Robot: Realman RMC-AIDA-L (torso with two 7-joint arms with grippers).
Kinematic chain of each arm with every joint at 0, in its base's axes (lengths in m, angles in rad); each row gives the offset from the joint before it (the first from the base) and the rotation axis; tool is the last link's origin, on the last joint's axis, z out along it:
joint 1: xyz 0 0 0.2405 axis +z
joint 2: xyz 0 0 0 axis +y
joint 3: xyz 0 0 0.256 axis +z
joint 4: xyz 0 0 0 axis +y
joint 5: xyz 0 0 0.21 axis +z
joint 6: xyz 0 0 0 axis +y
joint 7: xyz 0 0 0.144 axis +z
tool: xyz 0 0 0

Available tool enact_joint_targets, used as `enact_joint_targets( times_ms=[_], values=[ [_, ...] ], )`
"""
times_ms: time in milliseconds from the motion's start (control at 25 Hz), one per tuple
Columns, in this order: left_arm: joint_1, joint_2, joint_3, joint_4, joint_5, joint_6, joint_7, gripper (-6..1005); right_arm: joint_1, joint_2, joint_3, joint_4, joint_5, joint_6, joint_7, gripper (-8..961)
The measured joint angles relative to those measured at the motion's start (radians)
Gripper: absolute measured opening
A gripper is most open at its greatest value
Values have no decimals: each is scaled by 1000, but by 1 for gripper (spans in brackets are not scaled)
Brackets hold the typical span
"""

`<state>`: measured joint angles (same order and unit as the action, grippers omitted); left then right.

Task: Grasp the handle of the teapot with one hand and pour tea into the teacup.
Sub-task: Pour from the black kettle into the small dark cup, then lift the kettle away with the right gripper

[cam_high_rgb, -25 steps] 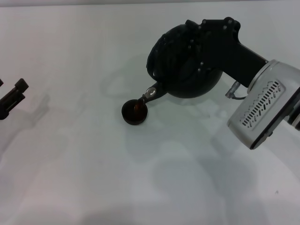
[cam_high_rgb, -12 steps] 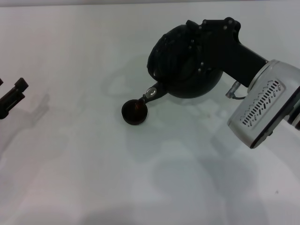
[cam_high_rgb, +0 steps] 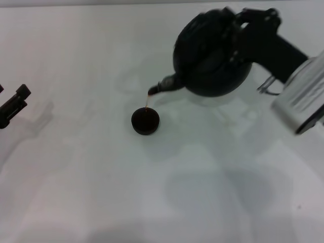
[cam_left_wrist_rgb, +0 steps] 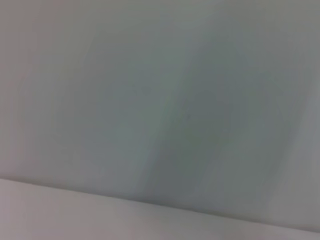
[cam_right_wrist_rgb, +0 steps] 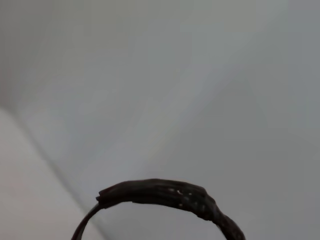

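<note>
The matte-black teapot [cam_high_rgb: 210, 55] hangs tilted in the air at the back right, its short spout [cam_high_rgb: 162, 87] pointing down and to the left. A thin brown stream of tea [cam_high_rgb: 147, 104] falls from the spout into the tiny dark teacup [cam_high_rgb: 145, 120], which stands on the white table below. My right gripper [cam_high_rgb: 238, 35] is shut on the handle on top of the pot. The handle is hidden by the gripper in the head view, but its ribbed black arc [cam_right_wrist_rgb: 165, 195] shows in the right wrist view. My left gripper [cam_high_rgb: 12, 104] is parked at the far left edge, open and empty.
The white table [cam_high_rgb: 101, 177] spreads around the cup. My right arm's white forearm housing [cam_high_rgb: 304, 96] reaches in from the right edge. The left wrist view shows only bare table surface [cam_left_wrist_rgb: 160, 120].
The teapot and right gripper have risen and shifted right and back. The spout, which was close to the cup's rim, is now well above it, and a thin stream of tea shows.
</note>
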<state>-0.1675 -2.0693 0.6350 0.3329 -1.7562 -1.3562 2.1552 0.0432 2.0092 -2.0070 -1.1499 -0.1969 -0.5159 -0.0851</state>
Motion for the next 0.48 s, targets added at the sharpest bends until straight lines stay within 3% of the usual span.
enact_joint_targets(
  times_ms=[240, 480],
  values=[
    [-5, 0, 0, 0, 2, 5, 0, 874, -5, -24, 30, 95, 26, -125, 238, 106],
    [-15, 1, 0, 6, 4, 10, 0, 875, 19, -107, 34, 278, 5, -433, 596, 107]
  ],
)
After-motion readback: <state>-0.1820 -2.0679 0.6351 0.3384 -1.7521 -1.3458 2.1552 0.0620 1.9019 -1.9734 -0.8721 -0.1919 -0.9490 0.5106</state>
